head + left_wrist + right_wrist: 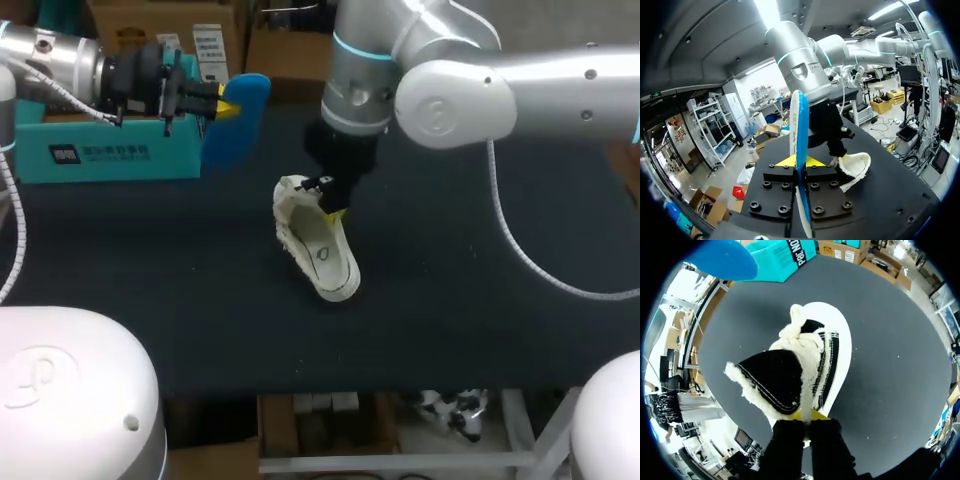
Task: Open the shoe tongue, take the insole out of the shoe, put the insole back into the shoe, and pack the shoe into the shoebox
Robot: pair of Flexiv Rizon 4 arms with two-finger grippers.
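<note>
Firstly, table (480, 320): black-topped, it carried the shoebox and the shoe, which were well apart from each other.
Right arm (520, 95): it came in from the right side and reached past the middle, with its wrist pointing down over the shoe.
Left arm (60, 60): it came in from the far left corner and hung above the shoebox.
Shoebox (110, 155): teal, it sat at the far left of the table.
Shoe (325, 250): white-soled with a cream fleece lining, it lay slantwise near the middle of the table, its opening facing up.
Insole (238, 115): blue and out of the shoe, it was held in the air on its edge, just beside the shoebox's right end and apart from the shoe.
Tongue (775, 380): black outside with a fleecy cream rim, it was lifted up and away from the shoe's opening.
Left gripper (800, 161): it was clenched on the insole, one yellow tip pressed to each face.
Right gripper (805, 416): it was pinched on the tongue's edge, its fingers nearly together just above the shoe.
</note>
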